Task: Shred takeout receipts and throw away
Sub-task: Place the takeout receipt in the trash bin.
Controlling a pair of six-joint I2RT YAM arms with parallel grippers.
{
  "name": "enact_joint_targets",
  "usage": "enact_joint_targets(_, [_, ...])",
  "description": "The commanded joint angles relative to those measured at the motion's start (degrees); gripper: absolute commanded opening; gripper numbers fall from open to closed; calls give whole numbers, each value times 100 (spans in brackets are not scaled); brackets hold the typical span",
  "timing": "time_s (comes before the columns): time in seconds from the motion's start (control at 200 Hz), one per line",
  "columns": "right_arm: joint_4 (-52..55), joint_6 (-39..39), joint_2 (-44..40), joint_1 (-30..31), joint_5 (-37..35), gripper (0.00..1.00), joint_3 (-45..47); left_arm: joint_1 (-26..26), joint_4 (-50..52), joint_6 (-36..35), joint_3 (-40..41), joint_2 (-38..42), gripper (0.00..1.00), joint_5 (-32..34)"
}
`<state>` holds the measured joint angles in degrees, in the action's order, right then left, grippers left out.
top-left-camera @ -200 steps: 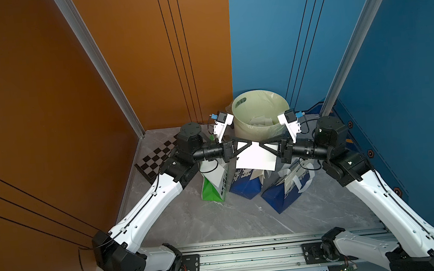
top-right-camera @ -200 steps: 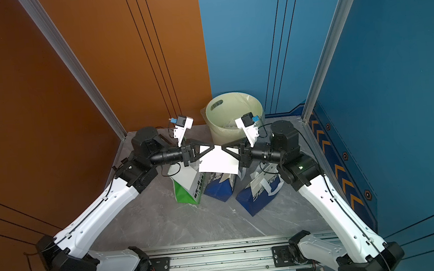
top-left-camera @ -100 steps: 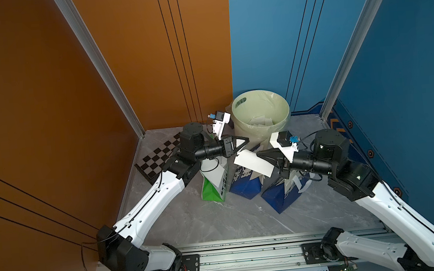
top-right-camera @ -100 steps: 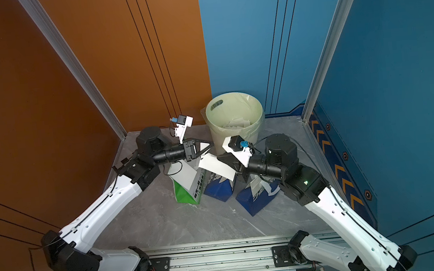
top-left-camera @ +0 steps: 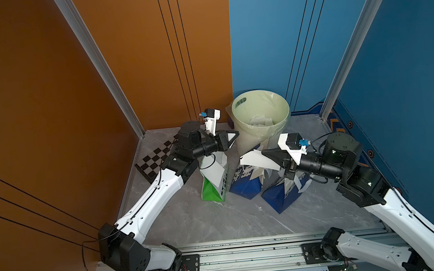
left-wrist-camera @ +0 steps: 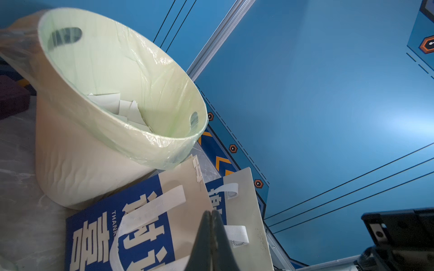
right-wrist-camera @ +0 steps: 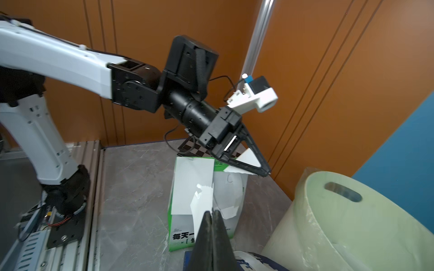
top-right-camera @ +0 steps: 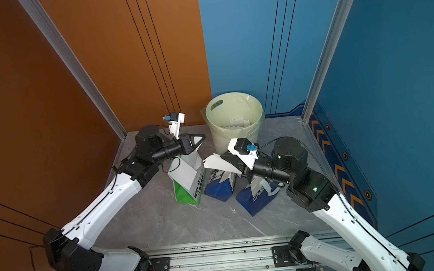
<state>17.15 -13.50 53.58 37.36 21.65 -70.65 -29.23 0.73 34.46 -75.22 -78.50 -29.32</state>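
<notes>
My right gripper is shut on a large torn piece of a white takeout receipt, above the blue-white bags and just in front of the bin. In the right wrist view that piece sticks out beside the shut jaws, its top edge ragged. My left gripper is shut, level with the bin's left side. A small ragged white scrap shows pinched at its fingers. The left wrist view shows shut jaws and no paper.
A pale green lined bin at the back holds several paper shreds. A green-white bag and two blue-white bags stand before it. A checkerboard lies at the left wall.
Both grippers held one receipt stretched between them. They have pulled apart and it tore: the right gripper drew back with the large piece, and the left drew back to the left.
</notes>
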Motion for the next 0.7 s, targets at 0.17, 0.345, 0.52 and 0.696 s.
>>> enact_joint_targets(0.17, [-850, 901, -557, -530, -1384, 0, 622, -431, 823, -1965, -1797, -1004, 0, 1478])
enact_joint_targets(0.345, [-629, 866, -909, -625, -1421, 0, 693, -575, 1713, -2550, -3516, -2414, 0, 2011])
enact_joint_targets(0.52, [-537, 831, -1125, -670, -1362, 0, 752, -592, 2145, -2821, -5048, -3637, 1, 2386])
enact_joint_targets(0.696, [-541, 829, -1139, -702, -1299, 0, 718, -592, 2874, -3167, -6747, -4821, 5, 2491])
